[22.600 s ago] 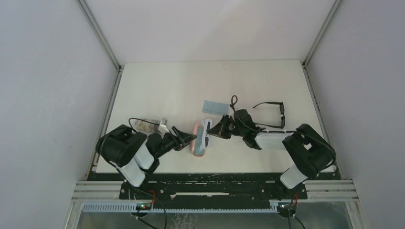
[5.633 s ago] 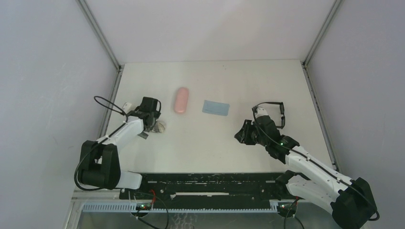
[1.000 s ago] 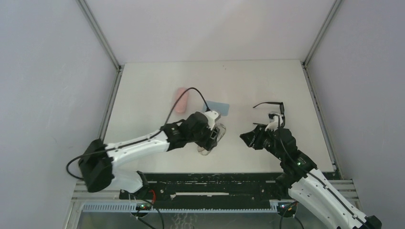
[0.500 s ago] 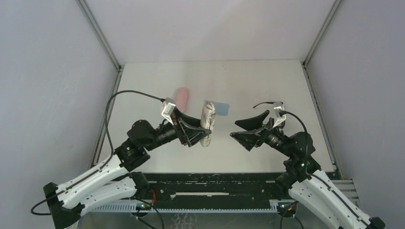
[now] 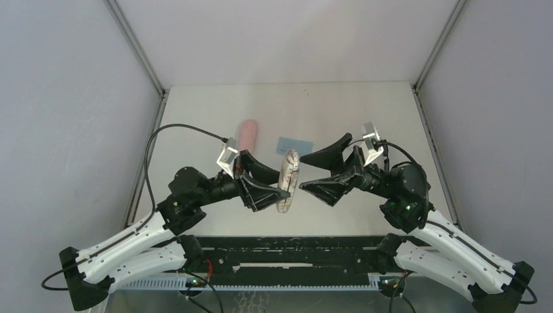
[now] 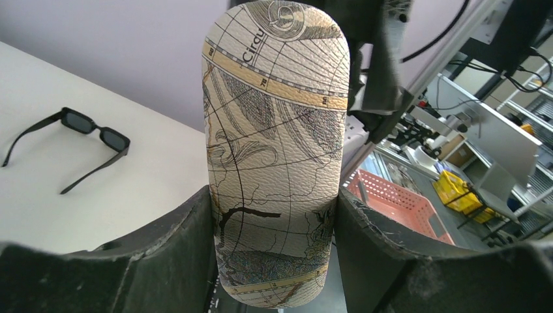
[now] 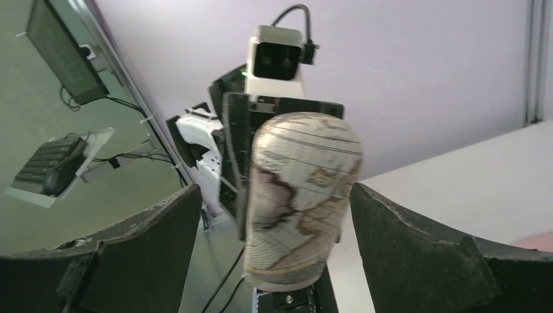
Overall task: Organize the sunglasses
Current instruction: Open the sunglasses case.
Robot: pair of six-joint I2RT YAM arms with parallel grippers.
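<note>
As it likely takes two arms to open, case [image 5: 287, 181]: held off the table [image 5: 215, 111], between both arms.
Left fingers [image 6: 163, 261]: pinching the case across its width, offering it rightward.
Right fingers [image 7: 417, 254]: spread wide, facing the case, not touching.
Sunglasses [image 6: 68, 147]: unfolded on the table, well apart, uncased.

The top camera looks down on the whole counter [image 5: 215, 111]. Both wrist cameras face each other, close on the map case [image 6: 277, 150].
</note>
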